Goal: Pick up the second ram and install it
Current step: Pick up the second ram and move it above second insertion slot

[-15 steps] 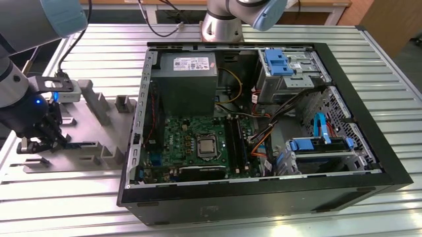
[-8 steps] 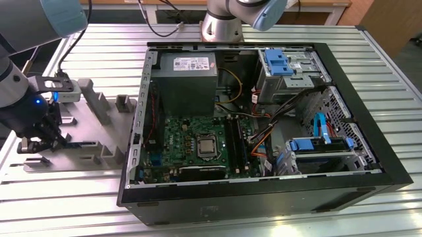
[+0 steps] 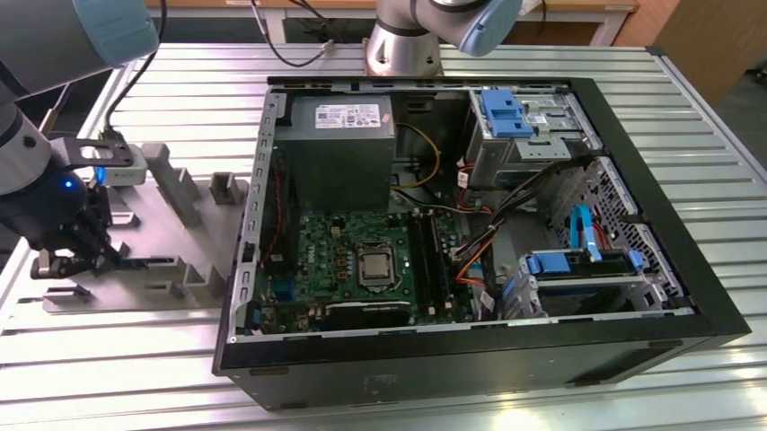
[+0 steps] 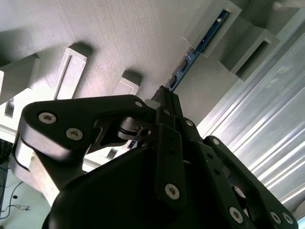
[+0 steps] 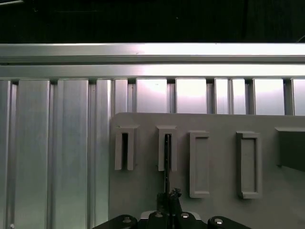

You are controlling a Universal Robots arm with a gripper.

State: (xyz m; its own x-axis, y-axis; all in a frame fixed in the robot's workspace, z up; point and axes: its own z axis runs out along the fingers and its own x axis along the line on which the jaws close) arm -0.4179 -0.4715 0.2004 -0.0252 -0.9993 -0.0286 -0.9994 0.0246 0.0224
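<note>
You are viewing a ribbed aluminium table, its bright grooved sheet carrying everything else. Toward the exterior view's right, a black steel computer case is lying on its side with the panel off. This is leaving the green motherboard and its long black memory slots facing upward for access from above. Just beside the case, at the exterior view's left, a matt grey moulded tray is sitting flat. Its raised rectangular blocks are slotted, evidently so that thin boards are standing on edge with the upper rim free for pinching. The dark arm is hanging over the near end of this tray, and its gripper is pointing down at one slotted block. In both wrist views the black, bolted fingers are drawn almost together and appear to be clamping one end of the second ram, a thin blue-green stick. The stick is sitting in its tray slot, well apart from the motherboard; by that showing, the pick-up is under way and the lift is not yet done
</note>
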